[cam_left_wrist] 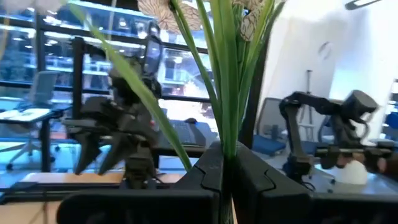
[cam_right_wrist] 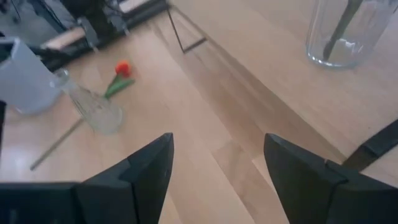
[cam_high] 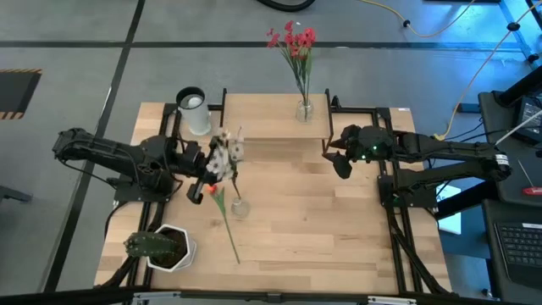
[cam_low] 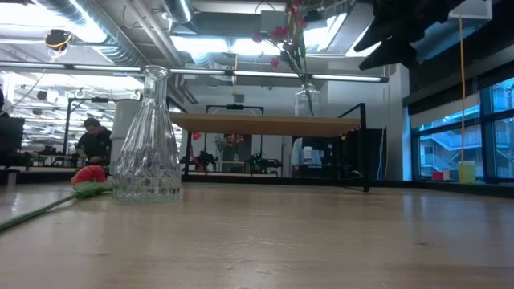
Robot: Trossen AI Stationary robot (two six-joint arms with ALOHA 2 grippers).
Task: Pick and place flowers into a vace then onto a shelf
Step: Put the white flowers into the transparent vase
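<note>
In the high view my left gripper [cam_high: 206, 172] is shut on the white-flowered leafy sprig [cam_high: 225, 152], just left of and beyond the clear glass vase [cam_high: 240, 206]. The vase stands upright on the tabletop. A red tulip [cam_high: 227, 224] lies flat beside it, its head [cam_low: 90, 175] to the vase's left. On the shelf [cam_high: 271, 119] a second glass vase [cam_high: 304, 109] holds the red blossom spray [cam_high: 292, 38]. My right gripper [cam_high: 337, 159] hangs open over the table by the shelf's right end. My left gripper pinches the sprig's green stems [cam_left_wrist: 227, 134] between its two shut fingers [cam_left_wrist: 202, 177], coming about level from the table's left. The sprig is lifted clear of the table. Its leaves and white flowers [cam_left_wrist: 163, 15] fan out beyond the fingers.
A white cylinder [cam_high: 194, 111] stands at the shelf's left end. A green spiky plant in a white pot [cam_high: 163, 246] sits at the near left corner. Black frame rails run along both table sides. Bare wood lies between the vase and my right gripper.
</note>
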